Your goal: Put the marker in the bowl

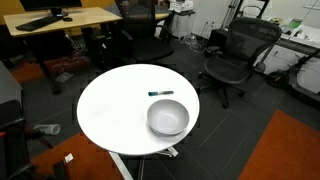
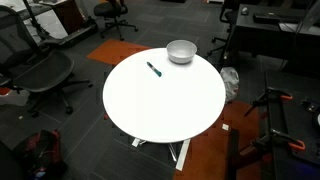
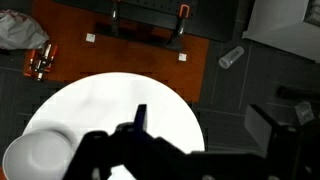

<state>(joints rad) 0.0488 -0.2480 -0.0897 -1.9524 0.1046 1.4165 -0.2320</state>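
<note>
The marker [image 1: 160, 93] lies flat on the round white table [image 1: 110, 110], a short way from the grey bowl [image 1: 168, 118]. In an exterior view the marker [image 2: 154, 69] lies near the table's [image 2: 165, 110] far part, beside the bowl [image 2: 181, 51] at the rim. The arm shows in neither exterior view. In the wrist view my gripper [image 3: 205, 140] is a dark shape high above the table [image 3: 110, 100], with fingers apart and empty. The bowl [image 3: 35, 158] is at the lower left there. The marker does not show in the wrist view.
Black office chairs [image 1: 235, 55] [image 2: 40, 75] stand around the table, with a wooden desk [image 1: 60, 18] behind. Orange carpet patches [image 3: 130, 55] lie on the dark floor. A bottle [image 3: 231, 57] lies on the floor. A tripod base [image 2: 275, 120] stands near the table.
</note>
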